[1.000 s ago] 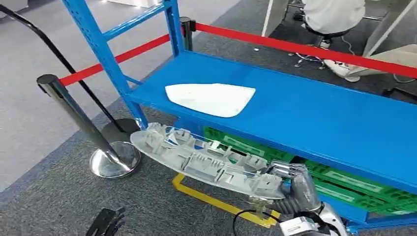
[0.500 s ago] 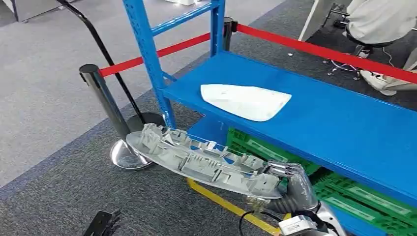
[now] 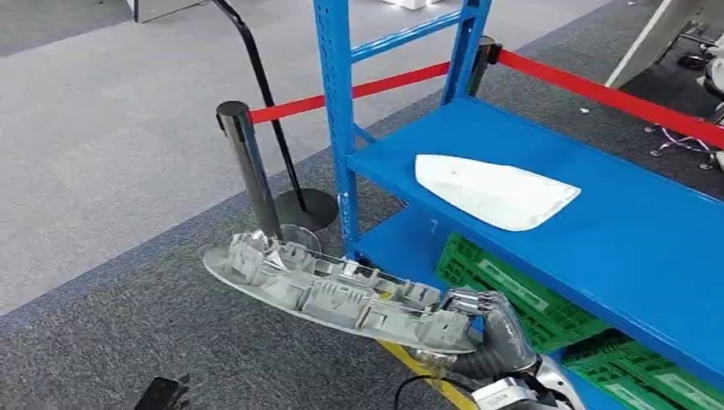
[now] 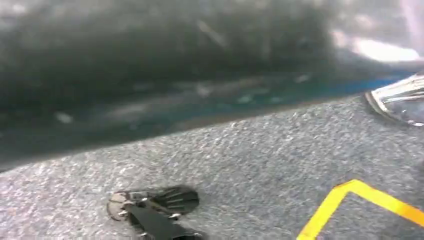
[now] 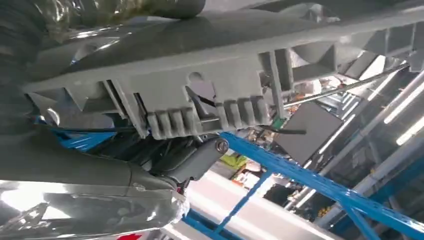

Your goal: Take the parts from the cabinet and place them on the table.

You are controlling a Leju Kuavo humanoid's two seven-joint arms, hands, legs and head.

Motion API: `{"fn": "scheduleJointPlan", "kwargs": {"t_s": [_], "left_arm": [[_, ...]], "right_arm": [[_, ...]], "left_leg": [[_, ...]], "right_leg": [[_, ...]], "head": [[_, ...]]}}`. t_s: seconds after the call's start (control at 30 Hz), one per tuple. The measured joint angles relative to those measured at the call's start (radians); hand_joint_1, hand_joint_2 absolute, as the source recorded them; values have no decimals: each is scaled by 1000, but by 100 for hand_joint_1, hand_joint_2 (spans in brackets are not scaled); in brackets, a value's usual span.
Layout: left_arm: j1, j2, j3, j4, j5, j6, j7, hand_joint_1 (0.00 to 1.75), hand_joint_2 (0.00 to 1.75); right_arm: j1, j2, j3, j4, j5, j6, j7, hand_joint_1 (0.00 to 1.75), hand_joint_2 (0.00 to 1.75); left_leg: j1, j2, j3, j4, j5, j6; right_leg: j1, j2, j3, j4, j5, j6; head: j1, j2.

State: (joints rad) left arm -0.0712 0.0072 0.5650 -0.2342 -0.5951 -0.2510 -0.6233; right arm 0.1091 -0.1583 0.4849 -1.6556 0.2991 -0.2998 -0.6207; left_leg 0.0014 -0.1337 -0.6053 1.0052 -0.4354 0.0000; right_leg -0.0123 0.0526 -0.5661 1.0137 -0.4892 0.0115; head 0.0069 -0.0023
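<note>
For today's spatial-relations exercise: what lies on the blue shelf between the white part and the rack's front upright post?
Nothing; in the head view the blue shelf is bare between the white part and the front upright post.

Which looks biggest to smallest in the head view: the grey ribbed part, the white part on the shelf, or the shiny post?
1. Grey ribbed part, held by the right hand; nearest the camera, which may flatter it.
2. White part.
3. Shiny post, well to the left of the white part.
</note>
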Motion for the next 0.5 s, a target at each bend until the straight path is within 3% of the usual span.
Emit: {"fn": "scheduleJointPlan", "kwargs": {"t_s": [0.03, 0.07, 0.1, 0.13, 0.2, 0.23, 0.27, 0.33, 0.37, 0.4, 0.5], "left_arm": [[2, 3, 0, 0, 1, 0, 0, 0, 0], [3, 0, -1, 0, 2, -1, -2, 0, 0], [0, 2, -1, 0, 7, -1, -2, 0, 0], [-3, 2, 0, 0, 8, 0, -1, 0, 0], [-2, 1, 0, 0, 15, 6, 2, 0, 0], [0, 0, 0, 0, 18, 6, 2, 0, 0], [0, -1, 0, 0, 18, 6, 3, 0, 0], [-2, -2, 0, 0, 18, 6, 5, 0, 0], [-4, -2, 0, 0, 18, 9, 5, 0, 0], [-10, -3, 0, 0, 18, 13, 8, 0, 0], [-8, -4, 0, 0, 18, 15, 14, 0, 0]], "right_arm": [[-1, 4, 1, 1, 0, 0, 0, 164, 175], [-3, 5, 1, 3, 1, 0, 0, 164, 175], [-4, 8, 2, 4, 2, 0, -2, 164, 175], [-5, 8, 2, 4, 3, 0, -5, 164, 175], [-12, 8, 2, 10, -3, 5, -8, 164, 175], [-16, 8, 2, 13, -8, 13, -8, 164, 175], [-19, 8, 2, 14, -8, 17, -8, 164, 175], [-33, 8, 2, 18, -6, 20, -8, 164, 175], [-40, 8, 2, 20, -6, 22, -8, 164, 175], [-45, 8, 2, 23, -6, 24, -8, 164, 175], [-60, 9, 1, 31, -5, 28, -8, 164, 175]], "left_leg": [[1, 3, 1, 6, -7, -3], [-6, 58, -8, 29, -25, -10], [-4, 93, -36, 86, -59, -17], [-1, 111, -75, 164, -97, -23], [7, 123, -145, 299, -141, -33], [10, 125, -147, 300, -128, -36], [13, 129, -130, 263, -97, -37], [12, 150, -43, 102, -11, -33], [8, 192, -3, 30, 12, -26], [-4, 211, 8, -2, -3, -19], [-7, 180, -2, 5, -6, 1]], "right_leg": [[-11, -16, 8, -11, 5, -8], [-8, -25, 15, -16, 4, -14], [-7, -38, 17, -16, 3, -19], [-6, -50, 17, -16, 1, -21], [-6, -76, 18, -16, -2, -22], [-6, -86, 19, -16, -3, -20], [-6, -97, 21, -16, -5, -18], [-6, -117, 29, -16, -10, -12], [-4, -125, 34, -16, -14, -7], [5, -132, 32, -10, -21, 3], [5, -163, 40, -18, -24, 15]], "head": [[3, 0], [-6, 0], [-11, 0], [-11, 0], [-11, 0], [-12, 0], [-12, 0], [-12, 0], [-13, 0], [-15, 0], [-9, 0]]}}
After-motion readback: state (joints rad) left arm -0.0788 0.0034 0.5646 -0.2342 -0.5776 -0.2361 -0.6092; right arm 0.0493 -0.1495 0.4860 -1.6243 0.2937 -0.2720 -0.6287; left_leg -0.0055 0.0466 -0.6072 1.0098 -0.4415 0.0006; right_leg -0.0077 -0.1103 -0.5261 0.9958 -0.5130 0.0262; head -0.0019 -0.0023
